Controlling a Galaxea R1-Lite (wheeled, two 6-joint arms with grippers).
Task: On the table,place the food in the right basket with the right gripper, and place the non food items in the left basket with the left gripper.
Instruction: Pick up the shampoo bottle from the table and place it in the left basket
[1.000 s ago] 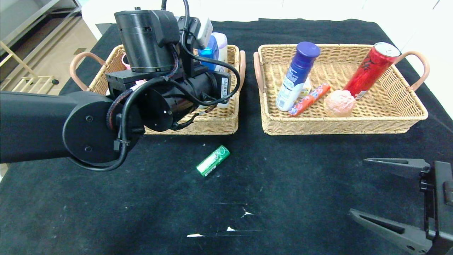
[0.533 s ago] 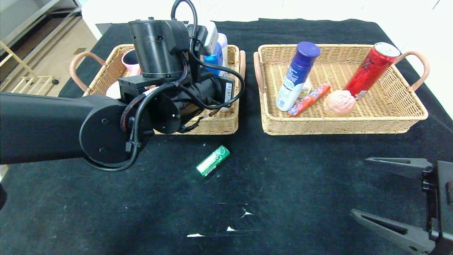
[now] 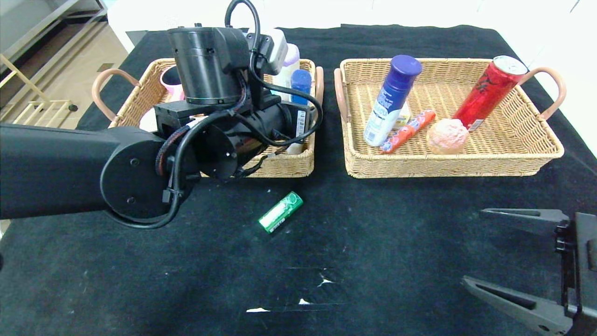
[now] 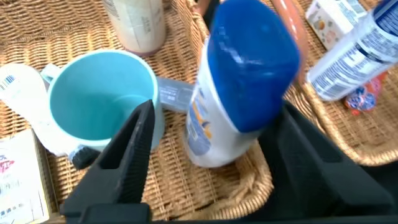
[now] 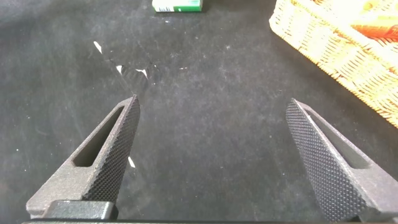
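My left gripper (image 4: 214,112) hangs open over the left basket (image 3: 280,168). A white bottle with a blue cap (image 4: 236,93) stands tilted between its fingers, with a gap on each side, its base on the wicker near the basket's right wall. In the head view the blue cap (image 3: 301,84) shows beside my wrist, which hides the gripper itself. A green tube (image 3: 281,212) lies on the black cloth in front of the left basket. My right gripper (image 3: 471,246) is open and empty low at the front right, with the green tube (image 5: 177,5) far ahead of it.
The left basket also holds a teal cup (image 4: 99,99), a pink cup (image 3: 170,79) and a pale bottle (image 3: 289,53). The right basket (image 3: 452,165) holds a purple-capped bottle (image 3: 392,100), a red can (image 3: 489,91), a red tube (image 3: 406,131) and a pink ball (image 3: 447,135).
The left gripper has opened and let go of the blue-capped bottle, which has dropped to the right end of the left basket. The right arm has barely moved.
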